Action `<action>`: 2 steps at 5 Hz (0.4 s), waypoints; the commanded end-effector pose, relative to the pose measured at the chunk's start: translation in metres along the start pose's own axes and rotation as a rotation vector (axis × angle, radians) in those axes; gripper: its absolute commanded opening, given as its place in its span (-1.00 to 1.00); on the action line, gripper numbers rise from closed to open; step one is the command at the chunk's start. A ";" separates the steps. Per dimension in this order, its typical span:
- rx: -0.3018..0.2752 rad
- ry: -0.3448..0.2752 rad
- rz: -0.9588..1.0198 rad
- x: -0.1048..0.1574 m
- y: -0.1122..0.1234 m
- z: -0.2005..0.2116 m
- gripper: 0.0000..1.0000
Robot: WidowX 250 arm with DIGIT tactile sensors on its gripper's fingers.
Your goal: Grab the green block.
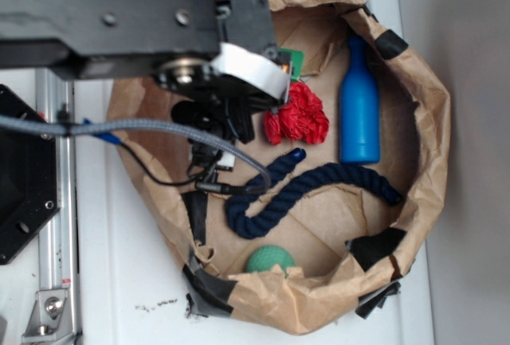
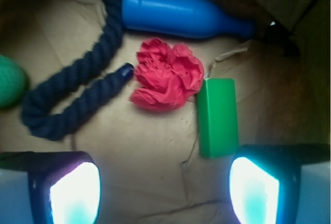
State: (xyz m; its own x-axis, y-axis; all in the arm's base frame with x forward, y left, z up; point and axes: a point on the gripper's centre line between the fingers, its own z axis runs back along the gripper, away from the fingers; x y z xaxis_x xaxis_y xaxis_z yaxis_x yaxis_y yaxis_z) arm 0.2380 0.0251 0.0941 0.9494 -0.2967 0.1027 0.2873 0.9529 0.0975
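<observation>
- Step in hand, as I am judging it: you are lining up over the green block; no grasp is happening yet.
- The claw is standing apart. In the wrist view both fingertips are showing at the near edge, one left and one right, with bare paper floor between them and nothing held.
- The green block is lying flat on the floor of the brown paper bag, long axis running near to far in the wrist view. Its near end is sitting just beyond the gap between the fingertips, mostly in line with its right side.
- The red cloth wad is lying just left of the block, touching or nearly touching its far left corner; I cannot tell which.
- The blue bottle is lying on its side beyond the wad, apart from the block.
- The dark blue rope is curling off to the left, well clear of the block. The green ball is peeking in at the far left edge; that is not your target.
- In the exterior view the arm is covering most of the block; only a green corner is showing by the wad.
- Next move, as I am reading it: you are needing a shift to the right and a little farther in, so the block's narrow width is falling between the fingertips, then a descent and a close across its long sides.
- Watch-out: the left fingertip is likely coming down close to the wad, so you are risking pinching cloth along with the block.
</observation>
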 end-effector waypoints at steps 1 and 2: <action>0.017 -0.014 -0.073 0.000 0.034 -0.029 1.00; 0.030 -0.013 -0.092 0.002 0.044 -0.042 1.00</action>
State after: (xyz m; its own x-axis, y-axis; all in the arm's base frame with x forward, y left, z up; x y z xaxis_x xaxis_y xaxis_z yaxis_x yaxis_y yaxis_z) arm 0.2486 0.0613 0.0448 0.9188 -0.3895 0.0648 0.3822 0.9185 0.1014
